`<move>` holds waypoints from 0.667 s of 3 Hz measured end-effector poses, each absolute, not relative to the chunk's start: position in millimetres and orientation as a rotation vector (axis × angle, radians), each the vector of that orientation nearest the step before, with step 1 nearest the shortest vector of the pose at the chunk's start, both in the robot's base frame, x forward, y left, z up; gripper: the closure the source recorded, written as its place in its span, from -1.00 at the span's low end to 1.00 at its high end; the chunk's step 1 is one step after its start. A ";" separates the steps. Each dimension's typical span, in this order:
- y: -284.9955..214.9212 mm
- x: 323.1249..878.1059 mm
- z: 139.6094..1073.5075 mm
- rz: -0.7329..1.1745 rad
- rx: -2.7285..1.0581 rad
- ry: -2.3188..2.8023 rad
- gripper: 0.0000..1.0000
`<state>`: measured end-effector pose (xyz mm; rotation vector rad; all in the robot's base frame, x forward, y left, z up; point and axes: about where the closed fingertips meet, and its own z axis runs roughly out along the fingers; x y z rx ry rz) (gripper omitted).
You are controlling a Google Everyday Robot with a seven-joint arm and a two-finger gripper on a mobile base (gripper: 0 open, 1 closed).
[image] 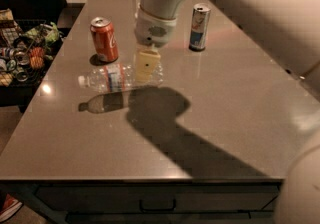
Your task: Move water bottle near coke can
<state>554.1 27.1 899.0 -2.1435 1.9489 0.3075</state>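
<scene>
The water bottle [112, 77] is a clear ribbed bottle with a white cap pointing left and a red, white and blue label. It hangs level, a little above the table, with its shadow on the table below it. My gripper [147, 66] comes down from the arm above and is shut on the bottle's right half. The coke can [104, 39] stands upright just behind and left of the bottle, a short gap away.
A taller slim silver-and-blue can [199, 27] stands upright to the right of the gripper. A dark basket of snacks [22, 53] sits beside the table's left edge. The grey table [240, 118] stretches to the right and front.
</scene>
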 end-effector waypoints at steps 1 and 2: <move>53.6 573.5 892.2 0.288 -2.089 1.999 1.00; 81.4 598.6 882.6 0.232 -2.053 2.055 0.48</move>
